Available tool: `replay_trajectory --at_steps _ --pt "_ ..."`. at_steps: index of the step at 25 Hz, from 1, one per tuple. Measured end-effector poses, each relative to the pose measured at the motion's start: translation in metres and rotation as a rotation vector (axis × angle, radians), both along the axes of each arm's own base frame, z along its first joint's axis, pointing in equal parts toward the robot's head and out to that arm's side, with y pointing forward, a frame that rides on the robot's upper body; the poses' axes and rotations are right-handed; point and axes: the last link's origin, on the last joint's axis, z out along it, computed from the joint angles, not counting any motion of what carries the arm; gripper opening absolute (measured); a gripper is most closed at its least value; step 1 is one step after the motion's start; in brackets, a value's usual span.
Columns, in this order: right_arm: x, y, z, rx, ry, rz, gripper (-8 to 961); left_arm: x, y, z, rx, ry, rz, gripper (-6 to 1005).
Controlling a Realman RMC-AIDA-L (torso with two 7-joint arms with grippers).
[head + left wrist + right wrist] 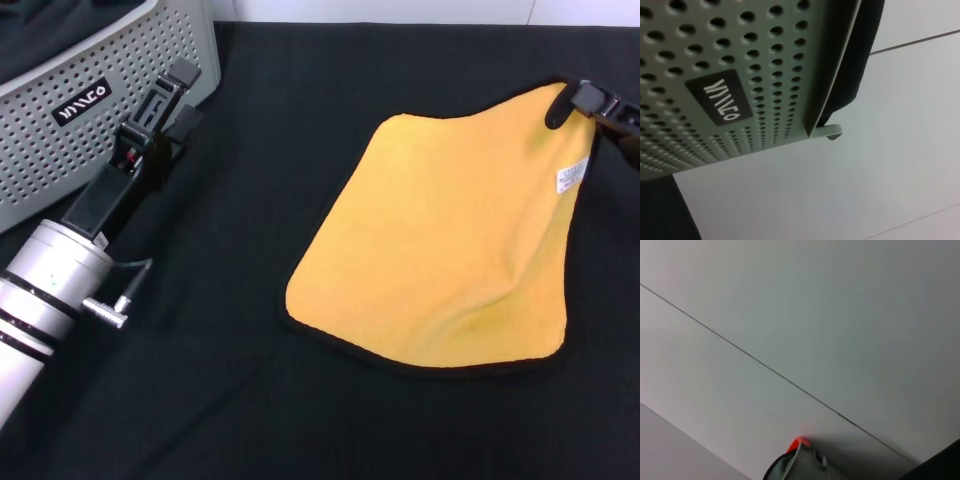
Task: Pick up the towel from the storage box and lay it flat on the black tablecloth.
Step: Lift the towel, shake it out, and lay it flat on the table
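Note:
The towel (440, 240) lies yellow side up on the black tablecloth (220, 380), right of the middle, with its white label (571, 177) near the far right corner. My right gripper (585, 103) is at that corner, shut on it, and holds the corner slightly raised. The rest of the towel lies spread out with a soft crease near its right edge. The storage box (90, 110) stands at the far left and fills the upper left part of the left wrist view (740, 60). My left gripper (182, 98) is open and empty beside the box's front right corner.
The left arm's silver forearm (45, 290) reaches in from the lower left. The tablecloth's far edge meets a white surface (400, 10). The right wrist view shows mostly white wall, with a small grey and orange object (800, 462) at its edge.

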Motion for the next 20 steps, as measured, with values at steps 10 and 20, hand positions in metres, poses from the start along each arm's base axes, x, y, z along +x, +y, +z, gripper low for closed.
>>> replay_trajectory --at_steps 10,20 --pt "-0.046 0.022 0.014 0.015 -0.044 0.198 0 0.001 -0.001 -0.001 -0.008 0.004 -0.008 888" --pt "-0.145 0.082 0.044 0.03 -0.123 0.467 2 0.006 -0.005 -0.006 -0.028 0.01 -0.045 887"
